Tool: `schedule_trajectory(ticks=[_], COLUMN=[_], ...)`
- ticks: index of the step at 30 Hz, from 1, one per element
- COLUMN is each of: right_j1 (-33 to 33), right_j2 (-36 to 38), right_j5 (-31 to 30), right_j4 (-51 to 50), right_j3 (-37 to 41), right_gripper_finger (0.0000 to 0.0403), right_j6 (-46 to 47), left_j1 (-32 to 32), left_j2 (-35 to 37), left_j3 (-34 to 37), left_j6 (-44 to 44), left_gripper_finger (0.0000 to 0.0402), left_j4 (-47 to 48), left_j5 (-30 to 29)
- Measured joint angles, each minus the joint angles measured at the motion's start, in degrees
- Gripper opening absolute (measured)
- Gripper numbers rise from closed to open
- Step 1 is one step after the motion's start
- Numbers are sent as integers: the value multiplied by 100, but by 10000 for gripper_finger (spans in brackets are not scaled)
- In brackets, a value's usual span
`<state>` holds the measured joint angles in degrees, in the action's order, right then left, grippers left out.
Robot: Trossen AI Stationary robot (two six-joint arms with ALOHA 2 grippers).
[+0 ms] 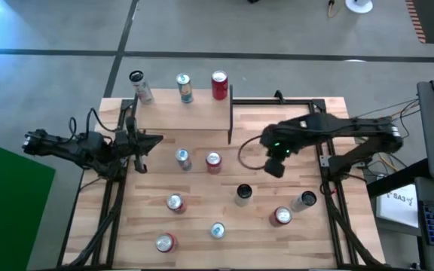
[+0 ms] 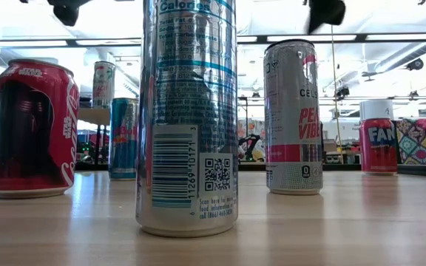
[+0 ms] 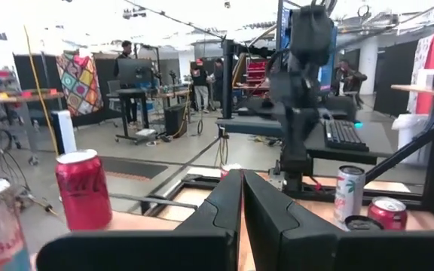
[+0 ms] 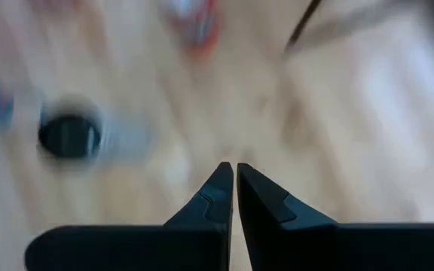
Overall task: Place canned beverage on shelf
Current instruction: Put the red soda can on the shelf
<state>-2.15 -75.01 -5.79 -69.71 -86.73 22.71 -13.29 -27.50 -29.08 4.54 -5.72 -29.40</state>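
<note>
Surroundings: grey workshop floor is seen around a butcher-block bench (image 1: 202, 226); in the left wrist view, desks, screens and standing people are seen beyond it.
Shelf: a small raised board of light wood (image 1: 179, 113) with black uprights is set at the bench's 12 o'clock edge, left of centre.
Already shelved: three cans are lined along the shelf's far edge, a silver one (image 1: 140, 86), a pale teal-marked one (image 1: 184, 88) and a red one (image 1: 219, 86); they are judged to be finished placements.
Cans left: eight cans are scattered upright on the bench, well apart, presumably so that each can be gripped alone. A black-topped can (image 1: 243, 194) stands nearest the right arm, at about 7 o'clock from it.
Appearance: tall slim cans and shorter red ones are mixed; a silver can with a barcode (image 2: 187, 118) fills the low view.
Right gripper (image 1: 275, 167): it is hung over bare wood near centre, fingers pressed together, nothing held.
Left gripper (image 1: 143, 141): it is parked at the bench's 9 o'clock side beside the shelf, fingers closed and empty.
Stage: a further pick is judged pending.
</note>
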Motion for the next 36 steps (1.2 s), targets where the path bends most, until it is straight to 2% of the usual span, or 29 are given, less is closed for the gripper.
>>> schedule_trajectory(ticks=[3,5,10,13,18,26,29,36], right_j1=[0,2,0,0,0,0,0,-11], right_j2=[480,741,1208,1359,1483,1505,1505,1502], right_j5=[-767,-1029,-1073,-1062,-1031,-959,-768,-721], right_j4=[1345,2076,3693,4382,5056,5119,5111,5116], right_j3=[558,946,1927,2403,3011,3236,3227,3137], right_gripper_finger=[12,12,12,12,12,12,12,12], right_j6=[-172,-600,-1399,-1626,-1680,-1595,-1598,-1625], left_j1=[1,1,1,-1,0,1,1,122], left_j2=[-247,-449,-992,-1293,-1899,-3224,-3733,-4948], left_j3=[0,0,-2,-66,-198,-739,-1172,-2797], left_j6=[-212,-267,-266,-312,-585,-713,-719,-1502], left_gripper_finger=[0,0,0,0,0,0,0,0], left_j4=[-99,-359,-1174,-1287,-1427,-1643,-1126,2174], left_j5=[41,53,191,191,194,205,205,200])
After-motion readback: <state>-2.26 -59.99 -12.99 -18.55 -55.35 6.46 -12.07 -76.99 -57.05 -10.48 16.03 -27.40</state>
